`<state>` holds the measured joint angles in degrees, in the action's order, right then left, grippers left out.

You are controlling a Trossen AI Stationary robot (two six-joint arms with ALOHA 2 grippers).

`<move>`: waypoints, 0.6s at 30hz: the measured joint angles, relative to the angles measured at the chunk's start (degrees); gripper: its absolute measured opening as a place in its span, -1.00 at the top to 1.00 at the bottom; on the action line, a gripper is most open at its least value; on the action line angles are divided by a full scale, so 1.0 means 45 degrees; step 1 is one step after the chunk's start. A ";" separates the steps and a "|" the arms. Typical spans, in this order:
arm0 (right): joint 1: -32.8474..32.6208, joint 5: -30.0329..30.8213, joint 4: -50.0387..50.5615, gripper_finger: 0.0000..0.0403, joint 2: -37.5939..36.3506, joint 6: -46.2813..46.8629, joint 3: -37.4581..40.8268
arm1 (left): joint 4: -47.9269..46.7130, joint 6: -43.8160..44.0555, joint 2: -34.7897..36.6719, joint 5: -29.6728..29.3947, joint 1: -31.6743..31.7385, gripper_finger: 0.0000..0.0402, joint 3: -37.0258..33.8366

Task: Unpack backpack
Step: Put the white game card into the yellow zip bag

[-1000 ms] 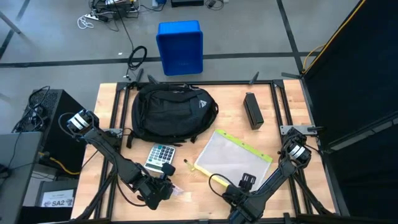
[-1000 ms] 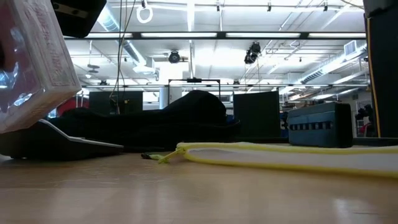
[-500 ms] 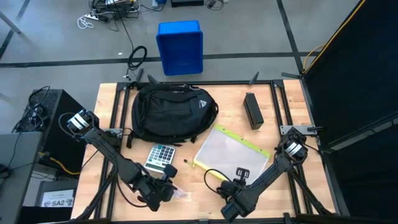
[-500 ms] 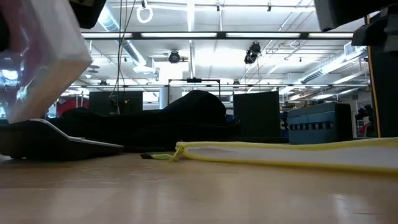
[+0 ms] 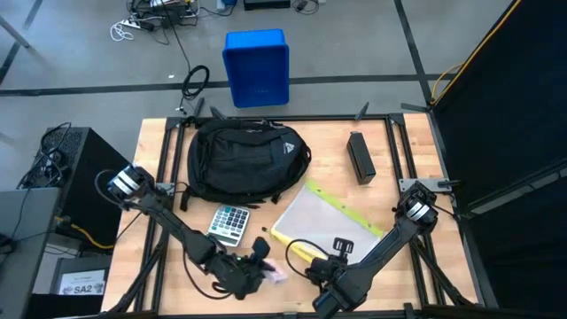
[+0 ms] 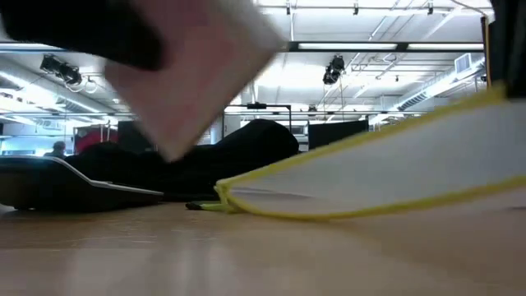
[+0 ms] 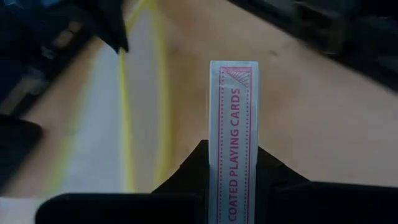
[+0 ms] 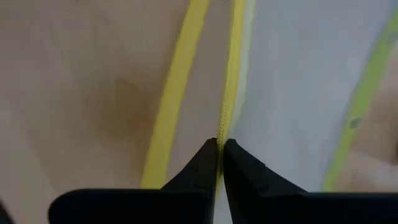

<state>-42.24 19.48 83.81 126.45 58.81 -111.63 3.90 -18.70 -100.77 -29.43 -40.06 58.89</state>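
- A box of playing cards is pinched upright in the left gripper at the table's near edge.
- The yellow rim of a clear zip pouch is clamped by the right gripper, one side lifted.
- A calculator is seen beyond.
- The black backpack lies farthest, at the table's back left.
- A blue bin stands on the floor beyond the table.

A blurred pale box hides the low view's upper left; contents unreadable.
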 joint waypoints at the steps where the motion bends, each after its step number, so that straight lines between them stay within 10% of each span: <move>1: 0.0005 0.0128 0.0288 1.00 0.0000 -0.0068 -0.0383 | 0.0478 -0.0375 -0.0117 -0.0541 0.0052 0.85 0.0000; 18: 0.0915 0.1116 0.1376 1.00 -0.0039 -0.2039 -0.3289 | 0.4834 -0.3754 -0.0232 -0.1657 0.0139 0.85 0.0005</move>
<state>-38.12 24.50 90.00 126.28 49.63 -126.43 25.65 -35.59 -101.81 -36.89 -39.44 58.92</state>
